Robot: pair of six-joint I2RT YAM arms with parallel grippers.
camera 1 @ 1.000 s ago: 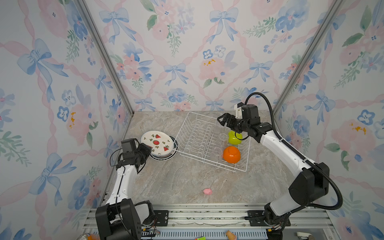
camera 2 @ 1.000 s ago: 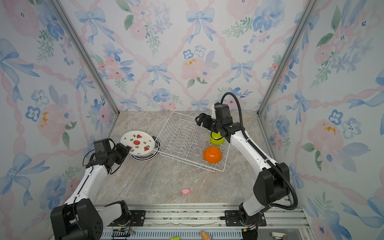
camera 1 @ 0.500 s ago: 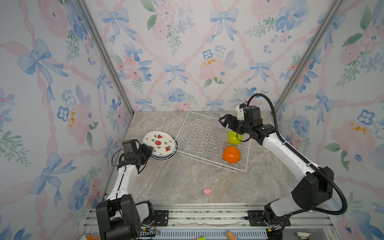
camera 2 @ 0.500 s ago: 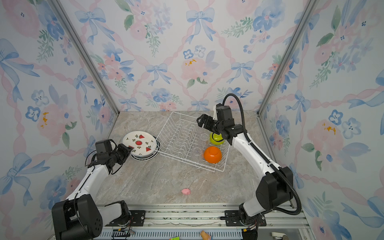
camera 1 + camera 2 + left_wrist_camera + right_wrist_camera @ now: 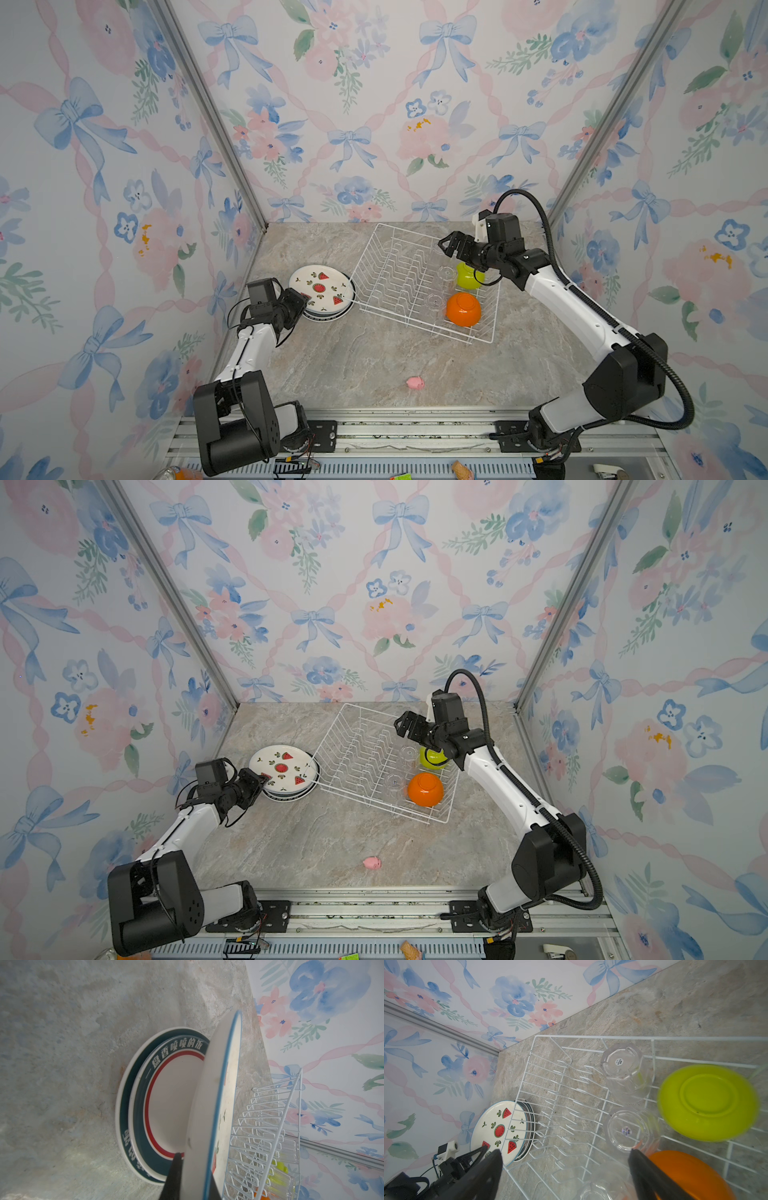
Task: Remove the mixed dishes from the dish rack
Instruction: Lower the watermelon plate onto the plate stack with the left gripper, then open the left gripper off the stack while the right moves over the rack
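The left gripper (image 5: 300, 303) is clenched on the near rim of a round white plate printed with red watermelon slices (image 5: 321, 286). It holds the plate tilted just above a stack of white plates with dark teal and red rings (image 5: 138, 1105) on the marble-look tabletop (image 5: 353, 365). In the left wrist view the pinched edge is raised off the stack; whether the far edge touches it I cannot tell. The step in hand looks like setting this plate down.

To do it well, lower the pinched edge until the plate lies flat and centred. Then release and draw the gripper straight back, so the lower finger slips out without dragging the stack. The large white wire dish rack (image 5: 395, 272) stands just beyond the plates from this gripper.

The right gripper (image 5: 451, 246) hangs empty over the rack with its jaws spread wide. Below and ahead of it stand upturned clear drinking glasses (image 5: 623, 1072). Beside them lie a lime-green bowl (image 5: 708, 1101) and an orange bowl (image 5: 691, 1174), both upside down. A glass seems its likely pick, and it should close gently around the wall.
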